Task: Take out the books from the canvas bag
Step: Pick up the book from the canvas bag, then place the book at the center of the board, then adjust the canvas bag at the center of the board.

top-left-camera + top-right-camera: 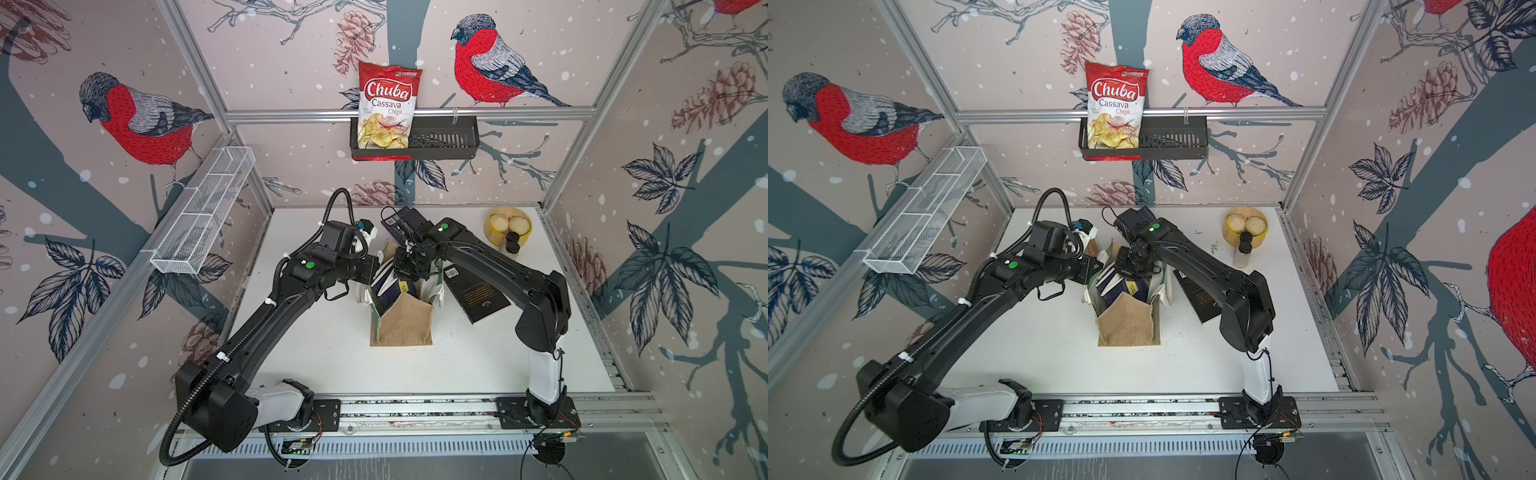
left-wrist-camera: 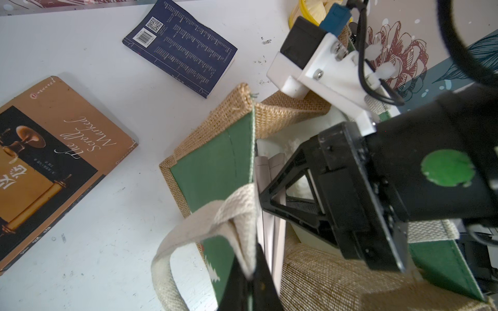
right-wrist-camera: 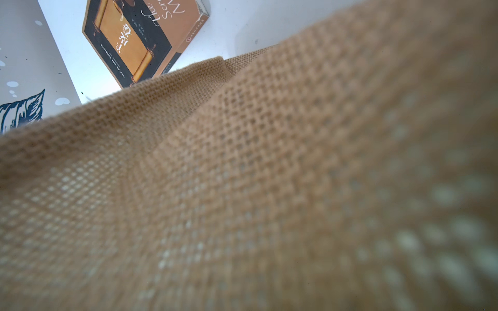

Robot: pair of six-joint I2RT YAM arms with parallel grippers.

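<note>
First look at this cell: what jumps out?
The boxy tan burlap tote with green side panels stands in the middle of the white table, the left end effector clamped on its rim and the right end effector dipped inside among navy books. A red cassava chips bag sits in the black wall basket on the rear rail; a black paperback lies beside the tote.
</note>
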